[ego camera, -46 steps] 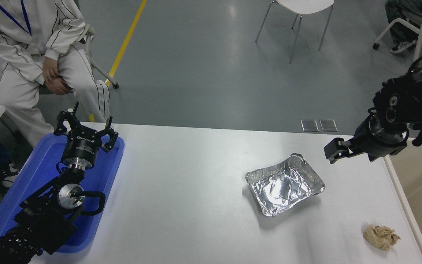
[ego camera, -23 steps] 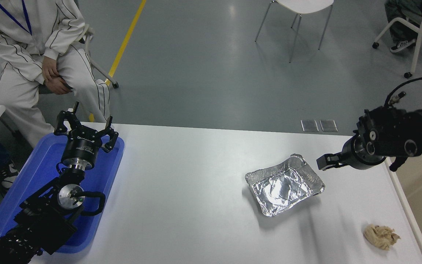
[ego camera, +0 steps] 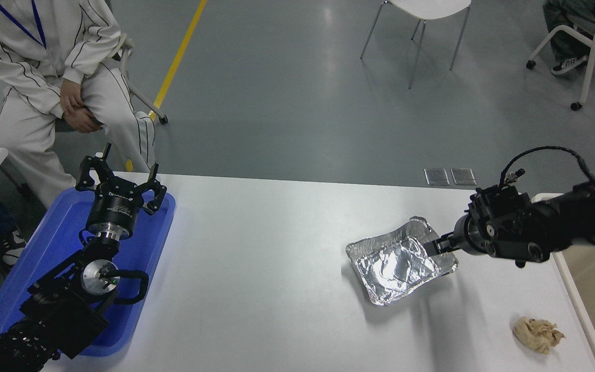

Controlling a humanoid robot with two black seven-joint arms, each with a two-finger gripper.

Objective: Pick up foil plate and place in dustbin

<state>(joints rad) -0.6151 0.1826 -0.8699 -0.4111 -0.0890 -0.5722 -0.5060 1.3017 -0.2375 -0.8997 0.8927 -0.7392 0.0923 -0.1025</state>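
The foil plate (ego camera: 401, 261), a shiny crinkled silver tray, lies on the white table (ego camera: 277, 268) right of centre. My right gripper (ego camera: 434, 246) comes in from the right edge and sits low at the plate's right rim, its tip reaching just over the rim into the tray. The view does not show how wide it stands. The dustbin (ego camera: 574, 297), with an off-white rim and beige inner walls, stands at the table's right edge, partly behind my right arm. My left gripper (ego camera: 119, 178) is open and parked over the blue tray at the lower left.
A flat blue tray (ego camera: 55, 243) lies at the table's left end under my left arm. A crumpled beige paper wad (ego camera: 537, 334) lies near the front right. A person in white (ego camera: 49, 67) sits beyond the far left corner. Chairs stand on the floor behind.
My right arm has swung down and leftward from above the dustbin, and the gripper has come to the foil plate's right rim. The plate, the wad and my left arm have not moved.
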